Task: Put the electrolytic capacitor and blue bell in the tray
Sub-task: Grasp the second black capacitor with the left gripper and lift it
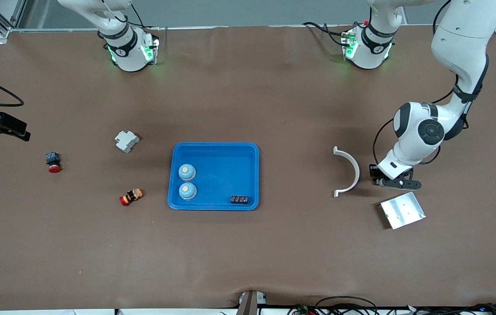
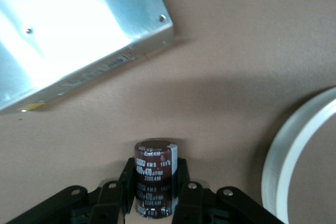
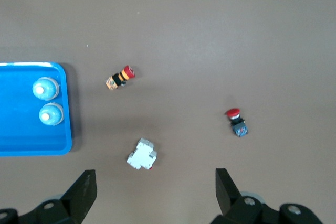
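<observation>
- Your left gripper [image 1: 394, 183] is down at the table toward the left arm's end, between the white curved piece [image 1: 347, 171] and the silver metal plate [image 1: 402, 209].
- In the left wrist view its fingers [image 2: 185, 184] are clamped on the electrolytic capacitor [image 2: 155, 174], a dark brown can with white printing, standing upright between them.
- You can see the capacitor just beside the plate's edge [image 2: 94, 30], with the white curved piece [image 2: 294, 156] near on its other flank; whether the can's base rests on the table you cannot tell.
- The blue tray [image 1: 226, 151] sits mid-table, well apart from the capacitor.
- Two blue bells already stand in the tray at its end toward the right arm: one [image 1: 187, 171] farther from the front camera, one [image 1: 188, 190] nearer, just beside each other.
- A small black block [image 1: 239, 199] lies in the tray's near corner toward the left arm's end.
- Your right gripper [image 3: 155, 192] waits high over the right arm's end of the table, fingers wide apart and holding nothing.
- Below it lie a white module [image 1: 126, 141], a red-capped button on a blue-black body [image 1: 53, 161] and a red-and-yellow button [image 1: 131, 196], all outside the tray.
</observation>
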